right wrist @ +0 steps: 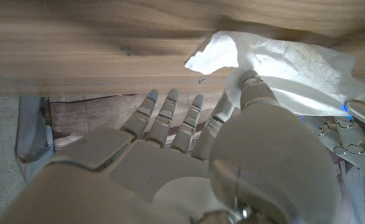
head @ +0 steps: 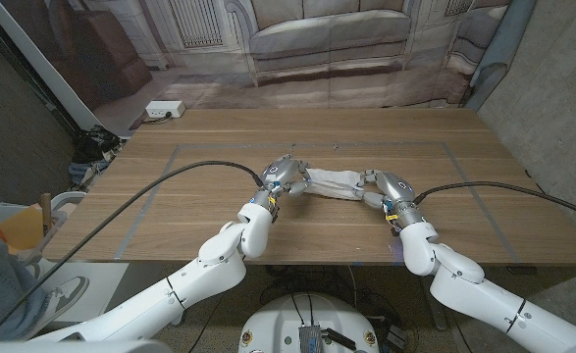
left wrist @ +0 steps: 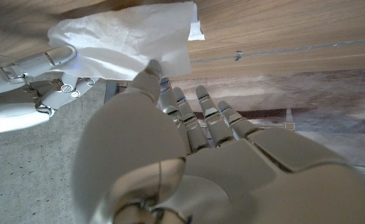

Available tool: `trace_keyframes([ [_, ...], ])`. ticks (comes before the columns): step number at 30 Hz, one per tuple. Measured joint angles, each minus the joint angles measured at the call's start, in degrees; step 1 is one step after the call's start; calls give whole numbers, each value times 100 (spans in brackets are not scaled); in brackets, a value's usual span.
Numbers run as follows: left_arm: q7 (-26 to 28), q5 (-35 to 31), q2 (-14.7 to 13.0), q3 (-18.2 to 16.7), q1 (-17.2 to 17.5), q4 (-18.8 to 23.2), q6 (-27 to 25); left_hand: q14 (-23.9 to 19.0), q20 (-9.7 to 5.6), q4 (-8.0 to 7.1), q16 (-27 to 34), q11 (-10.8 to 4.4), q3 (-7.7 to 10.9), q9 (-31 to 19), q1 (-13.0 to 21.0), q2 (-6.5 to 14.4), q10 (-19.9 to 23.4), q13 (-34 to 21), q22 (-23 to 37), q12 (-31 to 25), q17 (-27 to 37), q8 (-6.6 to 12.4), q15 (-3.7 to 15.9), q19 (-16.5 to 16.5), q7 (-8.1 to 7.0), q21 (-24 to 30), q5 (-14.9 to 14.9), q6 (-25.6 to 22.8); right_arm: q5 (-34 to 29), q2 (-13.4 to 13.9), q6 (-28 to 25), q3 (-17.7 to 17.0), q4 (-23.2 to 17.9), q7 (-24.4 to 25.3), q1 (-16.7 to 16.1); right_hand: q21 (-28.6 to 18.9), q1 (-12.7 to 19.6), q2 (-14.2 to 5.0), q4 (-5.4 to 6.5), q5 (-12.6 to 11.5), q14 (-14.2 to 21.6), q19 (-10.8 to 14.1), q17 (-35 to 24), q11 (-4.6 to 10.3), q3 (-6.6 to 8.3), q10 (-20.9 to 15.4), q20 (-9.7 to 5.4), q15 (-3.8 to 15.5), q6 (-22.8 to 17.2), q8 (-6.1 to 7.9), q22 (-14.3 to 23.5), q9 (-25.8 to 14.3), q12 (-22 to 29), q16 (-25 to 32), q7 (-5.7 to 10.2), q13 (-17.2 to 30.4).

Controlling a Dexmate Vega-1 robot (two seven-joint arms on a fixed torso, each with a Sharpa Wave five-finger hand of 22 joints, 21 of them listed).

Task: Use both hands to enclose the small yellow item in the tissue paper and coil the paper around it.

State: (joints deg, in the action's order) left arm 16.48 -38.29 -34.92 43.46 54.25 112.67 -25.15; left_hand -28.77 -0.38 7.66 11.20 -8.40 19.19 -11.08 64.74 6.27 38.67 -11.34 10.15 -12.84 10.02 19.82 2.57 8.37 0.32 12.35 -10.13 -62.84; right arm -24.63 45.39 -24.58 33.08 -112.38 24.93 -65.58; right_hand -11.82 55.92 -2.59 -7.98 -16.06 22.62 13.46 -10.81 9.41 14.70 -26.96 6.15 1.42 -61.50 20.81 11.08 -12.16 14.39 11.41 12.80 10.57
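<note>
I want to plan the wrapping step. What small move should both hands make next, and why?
Probably twist the ends in opposite directions: the left hand and right hand each touch one end of the tissue paper, already bunched into a strip between them.

Wooden table (head: pixel 219 211) — perhaps sofa backdrop (head: pixel 327 29)

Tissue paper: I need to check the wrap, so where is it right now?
In the head view the tissue paper lies at the table's middle, stretched between the left hand and the right hand, each touching one end.

Soft even light; wrist views blurred close up.
</note>
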Motion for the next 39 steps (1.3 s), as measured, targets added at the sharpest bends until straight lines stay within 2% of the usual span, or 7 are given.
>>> trace_keyframes([
  [3, -71, 25, 3, 2, -97, 12, -49, 0, 35, 7, 0, 0, 6, 1, 0, 0, 0, 0, 0, 0, 0, -1, 0, -10, 21, 0, 0, 21, 64, -3, -64, 0, -4, -89, 33, 0, 1, -1, 0, 10, 0, -65, 0, -8, 0, -8, -5, 0, 0, 0, 0, 1, 0, 0, 0, 0],
  [13, -373, 80, 53, 129, -480, -48, -193, 17, 127, 7, -42, 23, 5, 5, -17, -17, -23, 0, 13, 45, 0, -11, 16, -3, 21, 0, 0, 21, 331, -28, -310, 1, -23, -346, 209, 0, 24, -24, 0, 54, 0, -62, 1, -33, 0, -33, -2, 0, 1, -1, 0, -19, 0, 0, 0, 0],
  [15, -373, 80, 78, 176, -579, -96, -193, 23, 154, 7, -42, 23, 6, 4, -38, -38, -23, 1, 13, 45, 0, -11, 22, -31, 42, 0, 0, -1, 402, -28, -359, 1, -23, -393, 209, 0, 24, -24, 0, 54, 0, -77, 1, -38, 0, -38, 13, 0, 1, -1, 0, -24, 0, 0, 0, 0],
  [16, -637, 95, 92, 203, -636, -126, -288, 23, 154, 7, -42, 27, 6, 4, -38, -38, -27, 1, 13, 45, 0, -12, 21, -31, 43, 0, 0, -1, 428, -48, -374, 1, -23, -408, 328, 0, 24, -24, 0, 55, 21, -86, 1, -39, 0, -38, 22, -20, 1, -2, -1, -24, 0, 0, 0, 0],
  [21, -791, 95, 153, 308, -850, -257, -314, 23, 154, -16, -42, 53, 29, -3, -39, -39, -54, 1, 13, 84, 0, -27, 21, -31, 64, 0, 0, -23, 552, -60, -459, 0, -20, -477, 424, 0, 40, -40, 0, 55, 10, -94, 1, -81, 0, -38, 30, -51, 2, -18, -1, -25, 0, 1, -1, 0],
  [25, -875, 95, 212, 392, -1030, -398, -314, 23, 154, -16, -42, 53, 29, -27, -61, -61, -54, 1, 13, 84, 0, 13, 21, -31, 103, 0, 0, -3, 644, -71, -543, 13, -1, -526, 506, 0, 48, -47, 0, 82, 10, -94, 1, -81, 0, -38, 29, -51, 12, 19, -1, -25, 0, 1, -10, 0],
  [39, -1078, 117, 399, 603, -1507, -829, -264, 23, 236, -16, -42, 104, 29, -29, -86, -84, -43, 1, 12, 84, 0, 16, 21, -31, 105, 0, -1, -2, 893, -114, -746, 186, 169, -757, 930, -1, 47, -46, 8, 146, -42, -130, 2, -153, 25, -6, 66, -104, 22, 18, -1, -76, -27, -40, -20, 0],
])
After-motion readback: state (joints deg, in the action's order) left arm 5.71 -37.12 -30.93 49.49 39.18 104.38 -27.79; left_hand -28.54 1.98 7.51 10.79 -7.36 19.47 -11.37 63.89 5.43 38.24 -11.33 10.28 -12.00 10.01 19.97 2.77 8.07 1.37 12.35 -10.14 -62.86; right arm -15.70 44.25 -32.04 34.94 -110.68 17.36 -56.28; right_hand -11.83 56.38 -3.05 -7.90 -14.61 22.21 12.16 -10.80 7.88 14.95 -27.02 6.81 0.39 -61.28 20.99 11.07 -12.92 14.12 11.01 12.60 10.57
